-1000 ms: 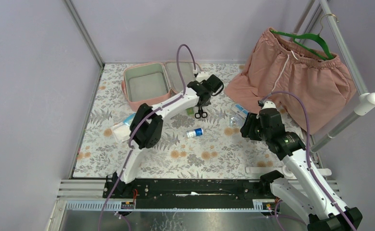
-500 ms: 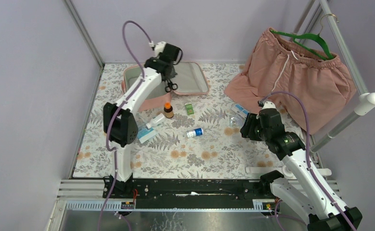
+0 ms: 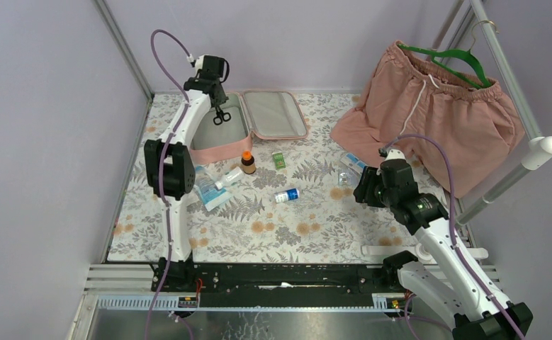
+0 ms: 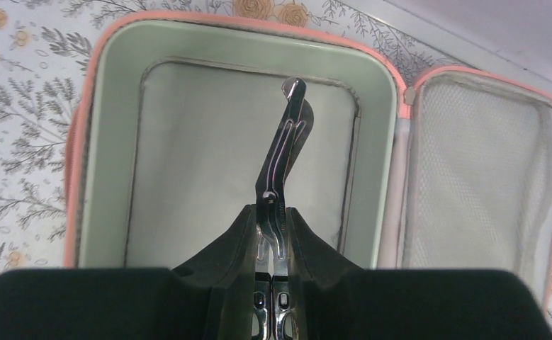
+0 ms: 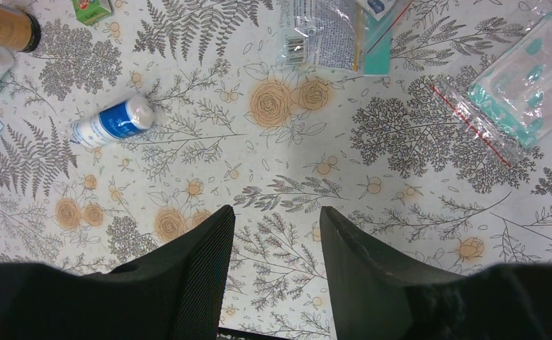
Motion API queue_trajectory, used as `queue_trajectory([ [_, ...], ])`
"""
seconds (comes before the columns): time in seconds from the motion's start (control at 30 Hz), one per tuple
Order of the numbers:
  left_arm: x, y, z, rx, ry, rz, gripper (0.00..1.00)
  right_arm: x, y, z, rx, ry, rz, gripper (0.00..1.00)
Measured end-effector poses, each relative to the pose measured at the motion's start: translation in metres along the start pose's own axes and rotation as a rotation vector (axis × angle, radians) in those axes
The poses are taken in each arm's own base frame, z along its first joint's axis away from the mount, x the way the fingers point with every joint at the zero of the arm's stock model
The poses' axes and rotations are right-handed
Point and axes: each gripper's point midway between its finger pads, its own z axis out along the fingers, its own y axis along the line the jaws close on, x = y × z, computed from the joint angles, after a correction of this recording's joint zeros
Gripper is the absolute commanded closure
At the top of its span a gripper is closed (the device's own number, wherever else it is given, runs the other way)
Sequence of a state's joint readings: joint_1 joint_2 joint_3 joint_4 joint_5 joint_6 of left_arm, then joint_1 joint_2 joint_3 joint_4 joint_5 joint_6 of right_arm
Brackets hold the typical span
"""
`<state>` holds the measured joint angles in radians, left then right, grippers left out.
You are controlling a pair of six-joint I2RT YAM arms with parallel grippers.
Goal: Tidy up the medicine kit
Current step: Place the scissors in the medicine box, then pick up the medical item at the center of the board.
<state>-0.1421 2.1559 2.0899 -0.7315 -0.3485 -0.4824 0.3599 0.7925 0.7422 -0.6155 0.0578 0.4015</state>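
The medicine kit (image 3: pixel 276 113), a pink zip case with grey lining, lies open at the back of the table. My left gripper (image 3: pixel 219 108) is shut on a pair of steel scissors (image 3: pixel 221 117) and holds them over the kit's left half. In the left wrist view the scissors (image 4: pixel 287 142) stick out of the gripper (image 4: pixel 273 212) above the empty grey compartment, with the pink rim (image 4: pixel 244 25) round it. My right gripper (image 3: pixel 365 190) is open and empty above the tablecloth at the right; its wrist view (image 5: pixel 276 212) shows only cloth between the jaws.
Loose on the cloth are a brown bottle (image 3: pixel 246 163), a green box (image 3: pixel 278 161), a blue-white bottle (image 3: pixel 286 195), a white tube (image 3: pixel 227 178) and plastic packets (image 3: pixel 348 168). Pink shorts on a green hanger (image 3: pixel 429 106) hang at the back right.
My left arm has swung back and to the left with the scissors, from the middle of the table to above the kit's left half. The right arm has not moved.
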Motion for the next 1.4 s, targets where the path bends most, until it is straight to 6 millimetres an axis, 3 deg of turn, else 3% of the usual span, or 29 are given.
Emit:
queue_trajectory([
  [0.17, 0.020, 0.000, 0.032, -0.008, 0.043, 0.037, 0.69, 0.001, 0.000, 0.001, 0.004, 0.007, 0.000, 0.44],
  [0.27, 0.032, 0.000, 0.044, -0.014, 0.064, 0.050, 0.60, 0.002, -0.001, 0.002, 0.006, 0.011, -0.001, 0.44],
  [0.4, 0.037, -0.001, 0.049, -0.009, 0.069, 0.055, 0.53, 0.002, -0.001, 0.003, 0.007, 0.014, -0.001, 0.44],
  [0.63, 0.048, 0.004, 0.048, -0.011, 0.087, 0.060, 0.50, 0.003, -0.001, 0.004, 0.009, 0.020, -0.002, 0.44],
  [0.77, 0.046, 0.012, 0.017, 0.010, 0.085, 0.042, 0.43, 0.003, -0.001, 0.004, 0.009, 0.020, -0.002, 0.44],
  [0.87, 0.040, 0.021, -0.029, 0.045, 0.060, 0.010, 0.35, 0.003, -0.001, 0.004, 0.009, 0.022, -0.002, 0.44],
  [0.97, 0.031, 0.028, -0.077, 0.091, -0.004, -0.017, 0.34, 0.004, 0.000, 0.004, 0.004, 0.027, -0.002, 0.44],
  [1.07, 0.033, 0.032, -0.110, 0.131, -0.048, -0.024, 0.33, 0.005, 0.001, 0.004, -0.005, 0.031, -0.002, 0.44],
  [1.17, 0.056, 0.039, -0.128, 0.149, -0.038, -0.014, 0.32, 0.005, 0.002, 0.004, -0.005, 0.032, -0.002, 0.44],
  [1.4, 0.137, 0.067, -0.136, 0.160, 0.098, 0.004, 0.30, 0.005, 0.003, 0.004, -0.010, 0.034, -0.002, 0.44],
])
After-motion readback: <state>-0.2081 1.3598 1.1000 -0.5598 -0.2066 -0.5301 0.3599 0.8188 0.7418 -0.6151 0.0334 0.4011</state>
